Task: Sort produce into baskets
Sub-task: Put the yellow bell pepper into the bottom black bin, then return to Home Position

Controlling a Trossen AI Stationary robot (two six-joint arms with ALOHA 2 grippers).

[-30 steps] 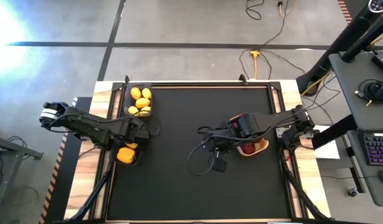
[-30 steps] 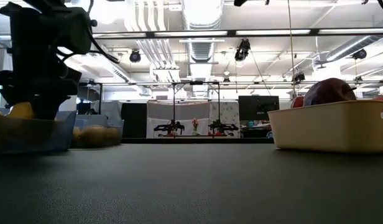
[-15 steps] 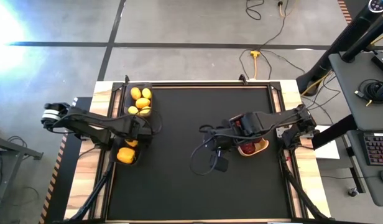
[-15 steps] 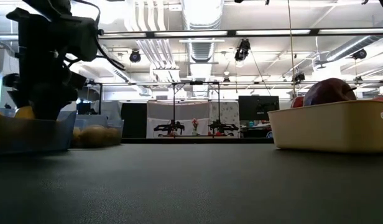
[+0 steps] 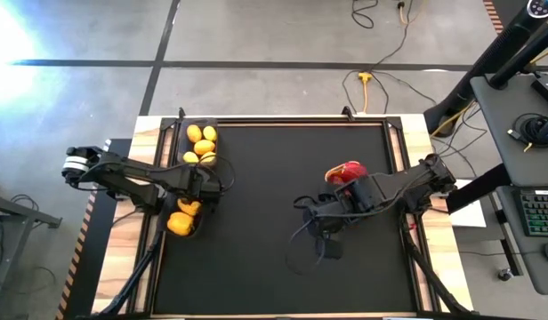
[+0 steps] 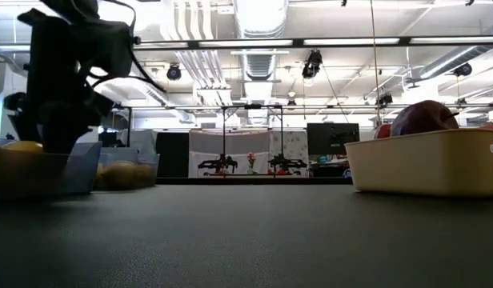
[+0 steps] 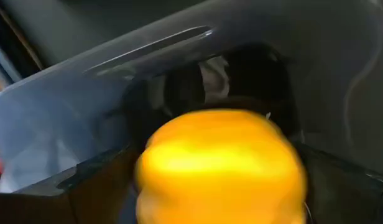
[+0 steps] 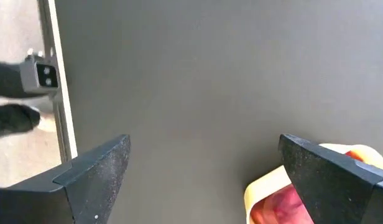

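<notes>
right fingers [image 8: 316, 168] spread, glossy yellow-orange pepper [image 7: 219, 165] at left gripper

Right under the left gripper [image 5: 196, 197] sits a dark basket [image 5: 172, 233] with plump orange-yellow pepper-like pieces [image 5: 180, 220] inside; from that arm's wrist, one glossy orange-yellow piece [image 7: 219, 165] fills the view, lying against the basket's smooth dark wall [image 7: 67, 124]. Just beyond the gripper, toward the table's far edge, a second dark basket [image 5: 182, 135] holds a cluster of yellow lemon-like pieces [image 5: 202, 146]. Well across the table, close behind the right gripper [image 5: 320, 238], the shallow tan basket [image 6: 422, 164] carries dark red produce [image 5: 347, 171], one rounded red piece [image 6: 423, 118] rising above its rim.
</notes>
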